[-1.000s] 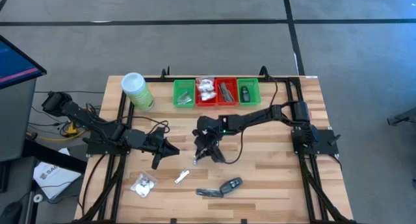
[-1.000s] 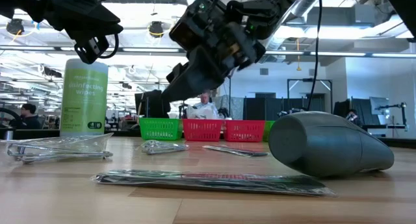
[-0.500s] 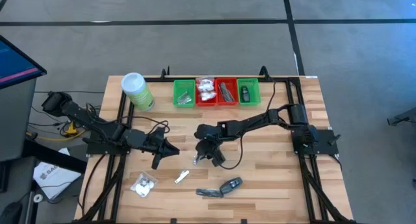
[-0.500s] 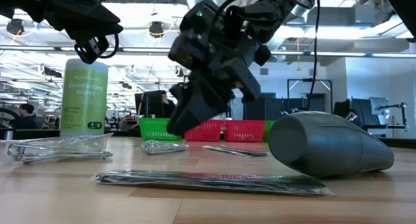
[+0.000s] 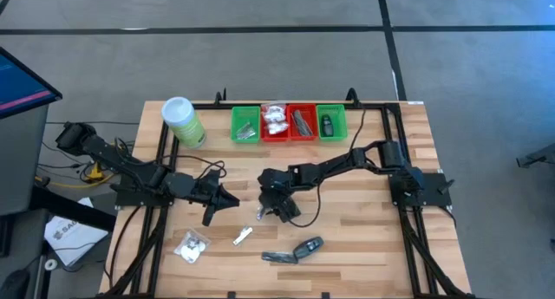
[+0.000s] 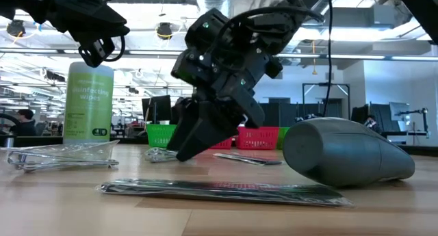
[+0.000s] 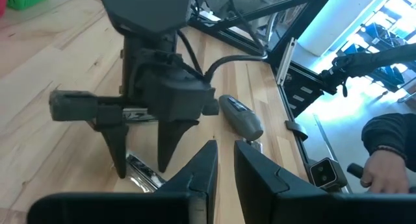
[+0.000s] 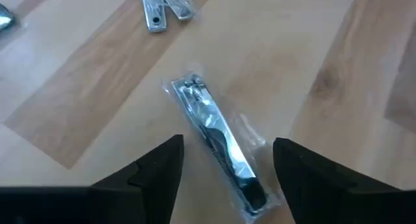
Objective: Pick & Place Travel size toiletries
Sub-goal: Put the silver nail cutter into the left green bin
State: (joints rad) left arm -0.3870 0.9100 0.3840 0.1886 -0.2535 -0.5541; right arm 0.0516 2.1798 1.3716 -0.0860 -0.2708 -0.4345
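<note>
Nail clipper (image 8: 218, 145) in clear wrap, flat on the desk (image 5: 364, 238) mid-board, framed between spread fingers of the right end effector (image 5: 270, 207) (lined up to pinch it), left end effector (image 5: 211, 211) parked nearby, nearly closed, empty.
</note>
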